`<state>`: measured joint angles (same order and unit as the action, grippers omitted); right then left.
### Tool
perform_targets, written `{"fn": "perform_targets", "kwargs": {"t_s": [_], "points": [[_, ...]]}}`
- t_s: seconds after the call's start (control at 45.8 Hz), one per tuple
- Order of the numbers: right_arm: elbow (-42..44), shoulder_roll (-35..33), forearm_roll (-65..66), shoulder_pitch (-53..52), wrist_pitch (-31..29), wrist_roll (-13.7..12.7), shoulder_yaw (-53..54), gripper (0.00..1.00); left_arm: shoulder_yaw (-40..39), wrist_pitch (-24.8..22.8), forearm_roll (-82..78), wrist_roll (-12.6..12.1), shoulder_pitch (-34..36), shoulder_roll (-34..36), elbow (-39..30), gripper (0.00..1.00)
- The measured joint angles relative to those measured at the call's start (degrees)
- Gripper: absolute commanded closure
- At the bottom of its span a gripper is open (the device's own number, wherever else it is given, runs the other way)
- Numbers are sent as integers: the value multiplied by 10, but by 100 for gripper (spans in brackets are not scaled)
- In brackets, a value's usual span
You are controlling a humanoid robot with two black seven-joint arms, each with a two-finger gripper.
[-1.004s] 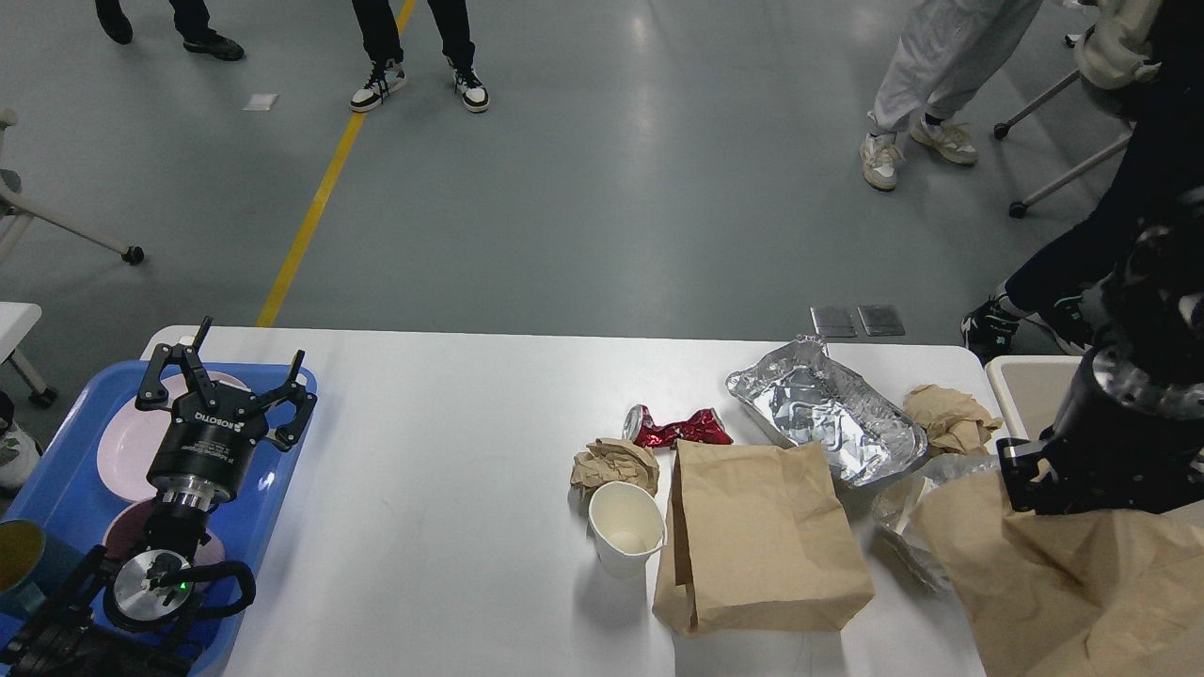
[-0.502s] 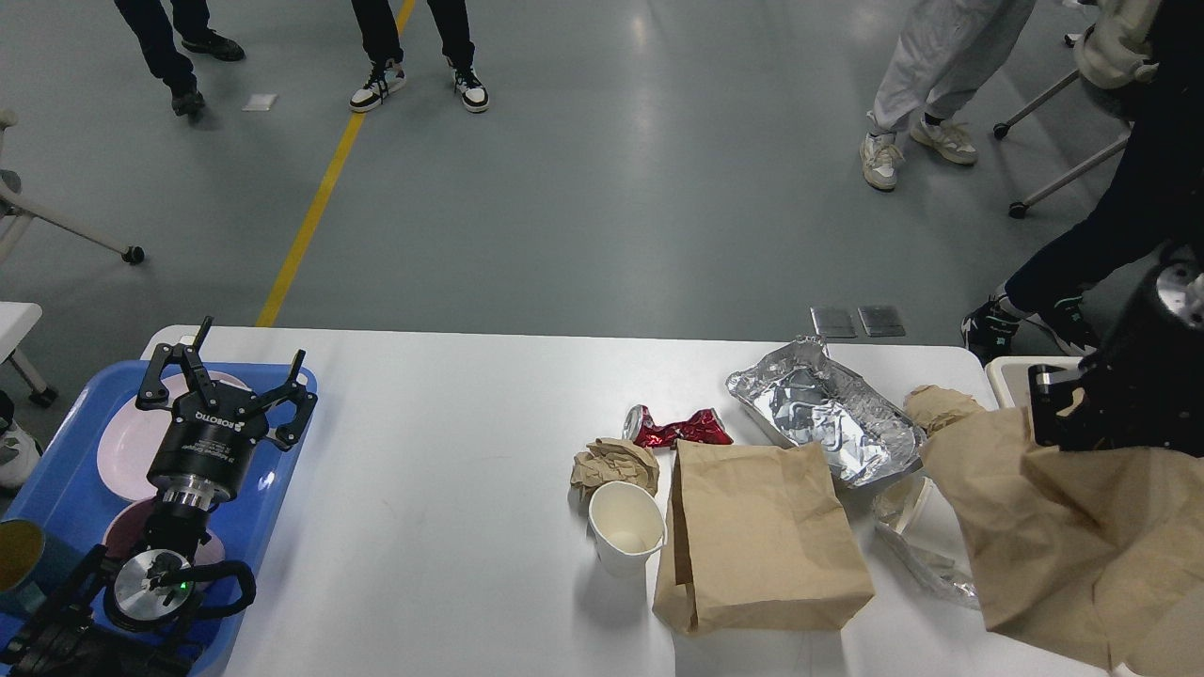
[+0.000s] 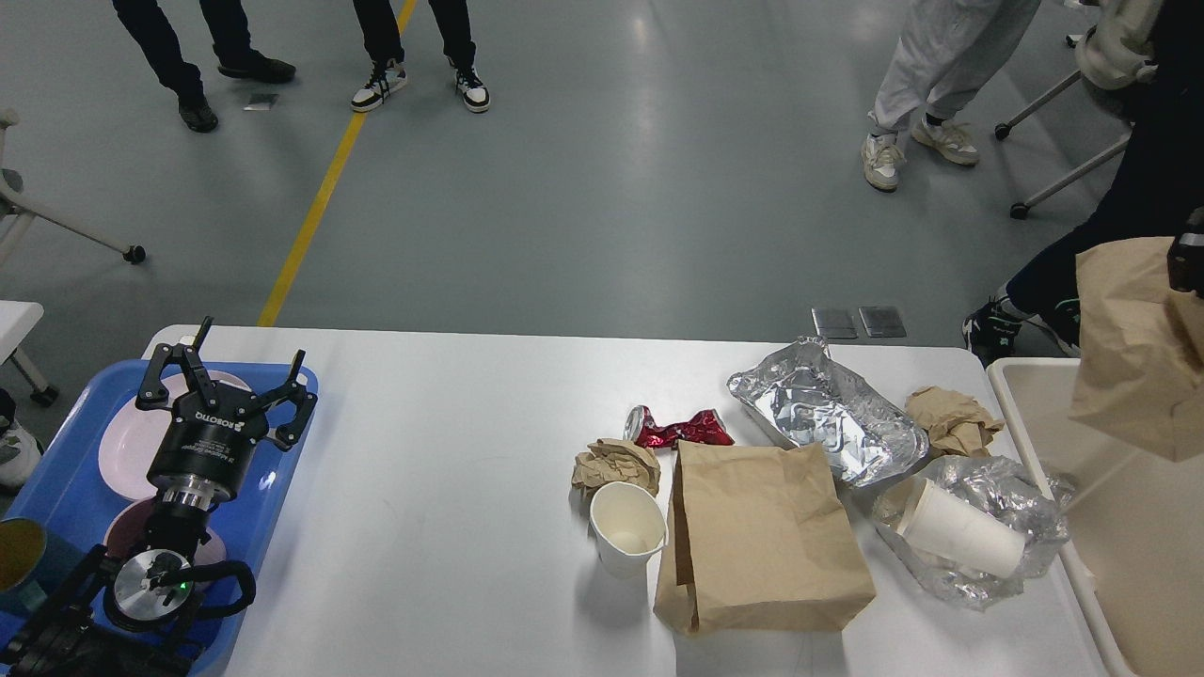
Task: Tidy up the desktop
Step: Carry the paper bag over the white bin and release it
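The white desktop (image 3: 451, 451) carries litter on its right half: a flat brown paper bag (image 3: 762, 536), an upright paper cup (image 3: 625, 528), a crumpled paper ball (image 3: 616, 463), a crushed red can (image 3: 677, 428), a foil tray (image 3: 823, 414), another paper wad (image 3: 952, 418) and a white cup lying in clear plastic wrap (image 3: 959, 541). My left gripper (image 3: 230, 369) stands open over the blue tray (image 3: 56, 498), holding nothing. My right gripper (image 3: 1187, 263) is mostly cut off at the right edge; a crumpled brown paper bag (image 3: 1133, 357) hangs from it above the beige bin (image 3: 1044, 404).
Pink plates (image 3: 127, 451) and a dark cup (image 3: 19, 559) lie in the blue tray at the table's left end. Several people stand on the grey floor beyond the table, and chair legs show at the far right.
My right gripper rose and swung right with the crumpled brown bag, from the table's right end to above the bin, uncovering the white cup in plastic wrap. The left arm stayed still.
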<state>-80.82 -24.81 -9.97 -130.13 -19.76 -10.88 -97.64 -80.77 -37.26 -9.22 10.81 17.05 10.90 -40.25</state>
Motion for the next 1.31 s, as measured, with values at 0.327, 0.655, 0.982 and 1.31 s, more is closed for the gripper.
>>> {"fn": "perform_targets", "kwargs": {"t_s": [0.327,0.655,0.982,1.31], "points": [[213,-78,-32,305,127,-5,126,100,0,0,0,0,1,0,0,4],[533,-69,-33,610,129,-11,279,100,0,0,0,0,0,0,0,4],[747,2,-33,819,152,-11,354,100,0,0,0,0,0,0,0,4],[761,17,-33,866,186,-11,382,100,0,0,0,0,0,0,0,4]]}}
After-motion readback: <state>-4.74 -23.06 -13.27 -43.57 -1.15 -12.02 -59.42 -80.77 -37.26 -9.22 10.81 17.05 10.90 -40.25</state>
